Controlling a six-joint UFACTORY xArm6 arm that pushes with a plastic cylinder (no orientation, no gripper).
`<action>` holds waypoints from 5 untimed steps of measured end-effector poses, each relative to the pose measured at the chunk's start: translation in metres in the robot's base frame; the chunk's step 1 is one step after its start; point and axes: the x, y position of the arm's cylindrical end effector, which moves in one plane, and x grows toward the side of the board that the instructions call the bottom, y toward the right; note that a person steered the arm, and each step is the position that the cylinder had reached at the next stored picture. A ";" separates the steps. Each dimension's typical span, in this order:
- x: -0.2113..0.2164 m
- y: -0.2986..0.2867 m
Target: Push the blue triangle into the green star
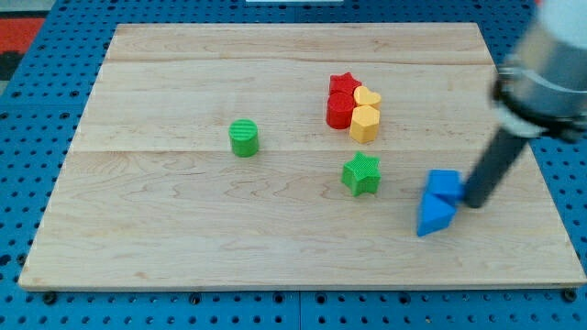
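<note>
Camera view shows a wooden worktop (183,229) with my tip (476,203) at the view's right, touching or just beside the right side of a blue cube-like block (446,184). No pincer is on this arm, only the dark rod, so nothing is gripped. Directly below that block, touching it, lies the blue triangle (434,216), pointing toward the view's right. The green star (361,174) sits to the view's left of both blue blocks, near but apart from them. Farther toward the view's left stands a green cylinder (244,137), well apart. Toward the view's top, a tight cluster holds a red star (343,84), a red block (340,111), a yellow heart (368,96) and a yellow block (364,123), all touching.
</note>
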 end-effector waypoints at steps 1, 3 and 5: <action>-0.015 -0.038; 0.001 0.095; 0.031 -0.039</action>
